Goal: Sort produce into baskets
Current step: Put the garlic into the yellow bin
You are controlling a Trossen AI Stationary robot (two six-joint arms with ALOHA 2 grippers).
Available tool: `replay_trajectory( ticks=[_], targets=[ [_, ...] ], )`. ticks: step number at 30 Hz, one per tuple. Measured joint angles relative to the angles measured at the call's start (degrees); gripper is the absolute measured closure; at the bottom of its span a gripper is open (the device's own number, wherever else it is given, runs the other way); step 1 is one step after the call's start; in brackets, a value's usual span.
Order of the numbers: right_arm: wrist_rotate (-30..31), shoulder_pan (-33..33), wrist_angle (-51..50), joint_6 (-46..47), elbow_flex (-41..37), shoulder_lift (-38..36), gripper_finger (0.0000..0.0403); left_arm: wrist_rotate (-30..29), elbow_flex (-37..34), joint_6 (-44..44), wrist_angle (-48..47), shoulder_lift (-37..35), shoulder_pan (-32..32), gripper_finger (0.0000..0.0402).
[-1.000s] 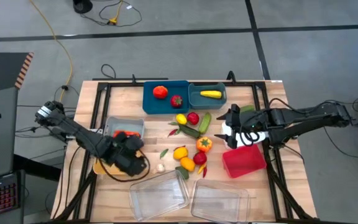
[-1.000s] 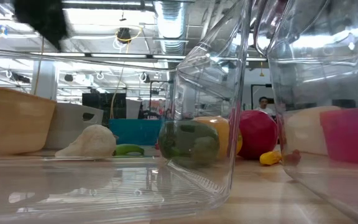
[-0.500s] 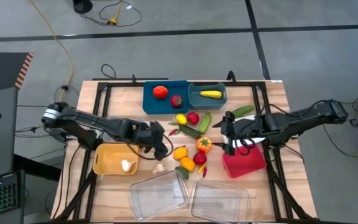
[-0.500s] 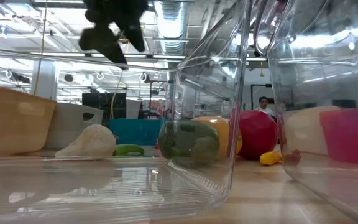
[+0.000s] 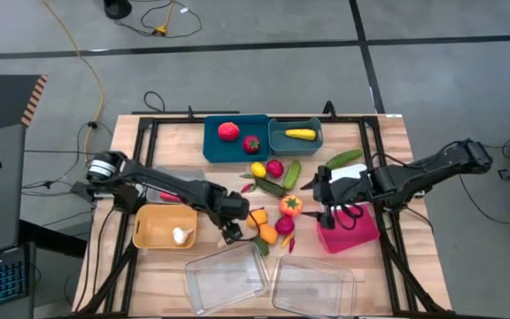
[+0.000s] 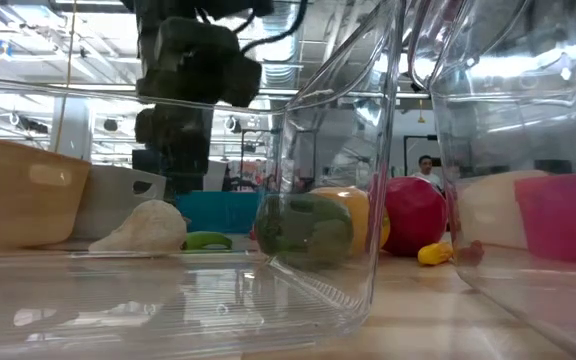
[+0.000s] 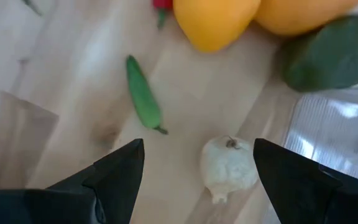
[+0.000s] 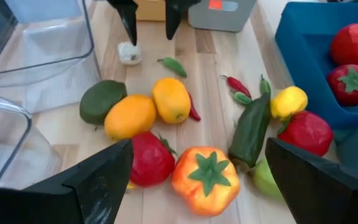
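In the high view the left gripper (image 5: 230,232) hangs low in the middle of the frame with its fingers apart and empty, just over a white garlic (image 7: 229,168) and beside a small green pepper (image 7: 143,93). The right gripper (image 5: 324,215), fingers wide apart and empty, is at center right, next to the magenta-red bin (image 5: 352,232) and facing the produce pile (image 8: 173,130).

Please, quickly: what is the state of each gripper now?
Left gripper: open, empty, above the white garlic.
Right gripper: open, empty, above the loose produce.

Grey tiled floor (image 5: 264,80), yellow cable (image 5: 87,66), wooden table (image 5: 162,146), ceiling ducts (image 6: 278,30)
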Motion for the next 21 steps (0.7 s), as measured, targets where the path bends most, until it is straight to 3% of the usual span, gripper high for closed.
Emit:
replay_trajectory(
  ticks=[21],
  targets=[
    [0.1,0.5,0.9,0.0,0.0,0.0,0.0010,-2.2,0.0,-2.0,0.9,3.0,-5.9,0.0113]
  ],
)
